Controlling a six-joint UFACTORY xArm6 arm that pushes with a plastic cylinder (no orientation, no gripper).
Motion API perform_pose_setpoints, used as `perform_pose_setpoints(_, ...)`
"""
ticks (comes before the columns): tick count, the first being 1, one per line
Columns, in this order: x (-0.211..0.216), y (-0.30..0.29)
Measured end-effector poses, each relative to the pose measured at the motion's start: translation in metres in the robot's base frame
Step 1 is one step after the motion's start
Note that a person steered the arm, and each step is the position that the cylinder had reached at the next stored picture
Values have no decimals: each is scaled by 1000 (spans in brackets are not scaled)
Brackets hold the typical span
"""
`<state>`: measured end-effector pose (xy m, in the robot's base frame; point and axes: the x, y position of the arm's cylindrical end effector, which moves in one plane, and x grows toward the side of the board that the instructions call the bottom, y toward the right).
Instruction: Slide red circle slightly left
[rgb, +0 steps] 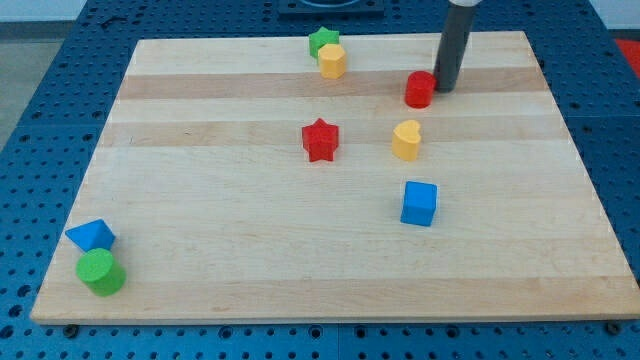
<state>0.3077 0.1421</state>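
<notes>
The red circle (420, 89) is a short red cylinder in the upper right part of the wooden board (250, 230). My tip (445, 87) is the lower end of a dark rod that comes down from the view's top. It stands right beside the red circle on its right side, touching or almost touching it.
A yellow heart (406, 140) lies just below the red circle and a blue cube (419, 203) below that. A red star (320, 139) sits mid-board. A green star (322, 42) and yellow hexagon (332, 61) are at the top. A blue triangle (91, 236) and green cylinder (101, 272) are at bottom left.
</notes>
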Motion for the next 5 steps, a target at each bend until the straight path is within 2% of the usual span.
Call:
perform_pose_setpoints(2,31,-7)
perform_pose_setpoints(5,27,-69)
